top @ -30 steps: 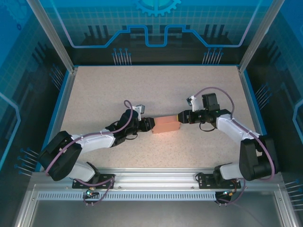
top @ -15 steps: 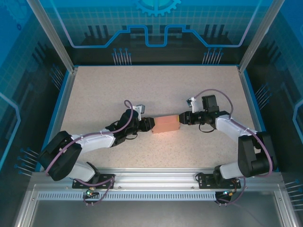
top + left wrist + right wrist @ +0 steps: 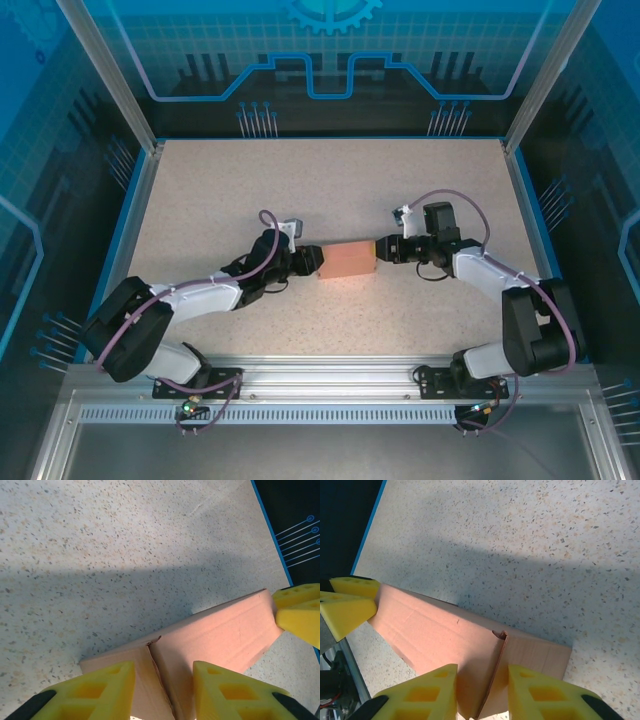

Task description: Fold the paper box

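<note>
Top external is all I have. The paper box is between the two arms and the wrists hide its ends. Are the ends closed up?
Observer: Not fully. In the left wrist view, the paper box has a left-end seam where two panels meet, with a thin gap showing.
Operator: Right end?
Observer: Much the same. The right-end seam stands slightly open, with one panel edge lifted.
Operator: Jaws gripping?
Observer: It doesn't look so. The left jaws and the right jaws each straddle their seam, and the yellow tips are parted against the cardboard.
</note>
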Available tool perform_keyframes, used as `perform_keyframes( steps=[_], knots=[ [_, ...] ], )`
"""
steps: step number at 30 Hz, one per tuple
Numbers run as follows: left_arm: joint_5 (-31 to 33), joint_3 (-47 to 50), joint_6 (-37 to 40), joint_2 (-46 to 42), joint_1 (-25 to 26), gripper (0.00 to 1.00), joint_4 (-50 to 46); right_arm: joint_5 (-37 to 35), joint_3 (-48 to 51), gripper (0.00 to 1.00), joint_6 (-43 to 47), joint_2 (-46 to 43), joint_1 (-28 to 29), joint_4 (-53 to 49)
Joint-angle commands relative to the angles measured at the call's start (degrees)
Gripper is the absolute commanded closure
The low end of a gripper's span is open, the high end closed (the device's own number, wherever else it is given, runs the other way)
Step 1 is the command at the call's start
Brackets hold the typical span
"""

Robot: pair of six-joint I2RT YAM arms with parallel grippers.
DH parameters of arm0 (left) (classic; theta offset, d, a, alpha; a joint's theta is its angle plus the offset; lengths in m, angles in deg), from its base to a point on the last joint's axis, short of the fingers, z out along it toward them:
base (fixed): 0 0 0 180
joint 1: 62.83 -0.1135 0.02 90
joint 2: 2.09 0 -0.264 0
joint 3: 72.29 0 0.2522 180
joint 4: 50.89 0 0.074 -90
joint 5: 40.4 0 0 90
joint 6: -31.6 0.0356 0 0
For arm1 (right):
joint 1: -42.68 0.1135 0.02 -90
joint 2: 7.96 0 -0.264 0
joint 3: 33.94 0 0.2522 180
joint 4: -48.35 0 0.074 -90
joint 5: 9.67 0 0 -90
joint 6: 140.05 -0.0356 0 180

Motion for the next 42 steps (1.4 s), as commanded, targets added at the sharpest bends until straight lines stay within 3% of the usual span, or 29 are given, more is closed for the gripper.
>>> perform_keyframes(
  steps=[1, 7, 15, 26, 42],
  knots=[
    [2.85, 0.18, 3.23, 2.21, -1.80, 0.64, -6.31, -0.31, -0.28, 0.69, -2.56, 2.45, 1.14, 1.44],
    [2.06, -0.56, 4.18, 1.91, -2.90, 0.62, -6.43, 0.12, -2.10, 0.64, -2.72, 4.02, 1.21, 2.09],
    [-0.81, -1.80, 4.08, 0.29, -2.90, 0.52, -4.78, 1.31, -4.22, 0.56, -3.04, 1.72, 1.18, 1.50],
    [-6.98, -2.66, 0.15, 1.60, -2.77, 0.61, -2.94, 2.76, -3.63, 0.56, -3.78, 3.12, 2.04, 2.27],
    [-5.55, -9.68, 2.14, 4.39, -3.44, 0.64, -3.59, 2.69, -10.95, 0.74, -4.70, 6.89, 3.51, 5.07]
  ],
)
